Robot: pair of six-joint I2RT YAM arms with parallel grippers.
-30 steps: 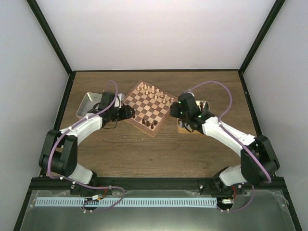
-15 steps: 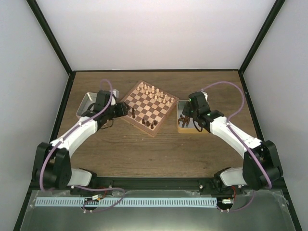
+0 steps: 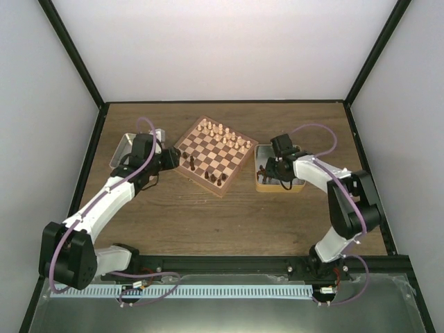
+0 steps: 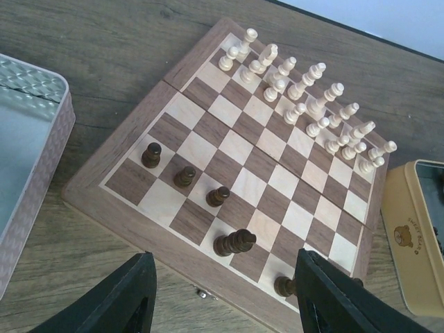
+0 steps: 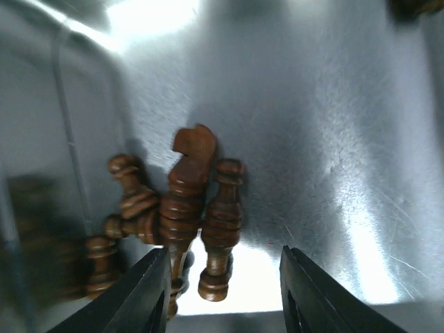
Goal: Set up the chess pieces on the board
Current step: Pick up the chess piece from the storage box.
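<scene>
The board (image 3: pixel 201 183) lies turned like a diamond mid-table; it also fills the left wrist view (image 4: pixel 135 205). A few dark chess pieces (image 3: pixel 208 177) stand along its near-left edge; the left wrist view shows them as several dark pieces (image 4: pixel 184 176) in a row. My left gripper (image 3: pixel 171 159) is open and empty, just off the board's left edge (image 4: pixel 223 267). My right gripper (image 3: pixel 275 171) is open, low inside the right tin (image 3: pixel 300 184). Between its fingers lie dark pieces: a knight (image 5: pixel 186 187) and a slim piece (image 5: pixel 222 222), neither gripped.
Pale cream pieces (image 3: pixel 222 132) fill the board's far side and show in the left wrist view (image 4: pixel 312 104). A metal tin (image 3: pixel 123 148) sits left of the board, its rim close to my left gripper (image 4: pixel 59 132). The right tin's floor (image 5: pixel 333 139) holds more dark pieces at the left.
My right gripper moved from the board's right edge over to the right tin and down into it. My left gripper drew back left, off the board's edge.
</scene>
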